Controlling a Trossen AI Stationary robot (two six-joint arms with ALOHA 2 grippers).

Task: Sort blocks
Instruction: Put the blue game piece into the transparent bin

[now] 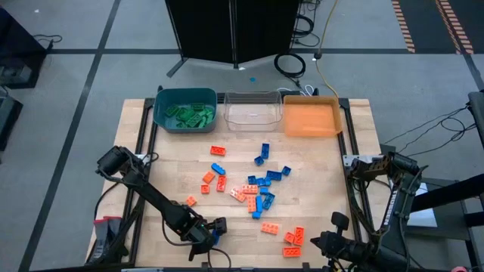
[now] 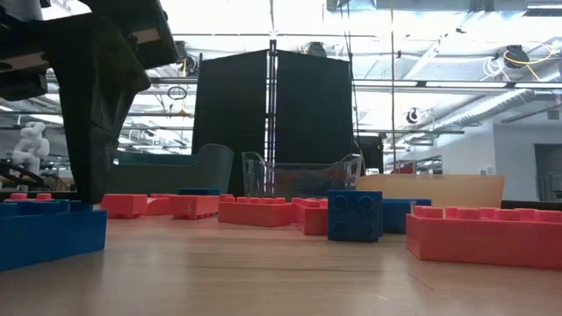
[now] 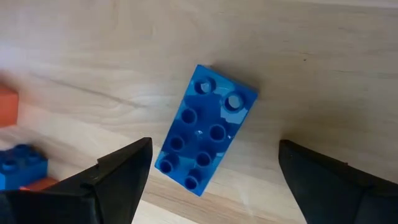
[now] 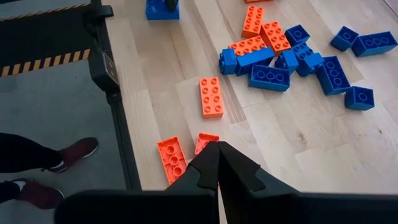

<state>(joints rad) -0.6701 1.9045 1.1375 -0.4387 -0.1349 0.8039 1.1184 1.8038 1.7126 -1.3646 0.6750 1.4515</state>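
The left gripper (image 3: pixel 211 180) hung wide over a blue block (image 3: pixel 206 129) (long axis slanting between its fingers).

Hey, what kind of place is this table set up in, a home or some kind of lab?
Most likely a robotics lab or workshop, not a home. The wooden table stands on a grey floor with cables trailing across it, and the low view shows an open industrial ceiling with exposed pipes and a black partition.

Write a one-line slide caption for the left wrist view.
Open left pincer poised over a blue block lying studs-up on the wooden table.
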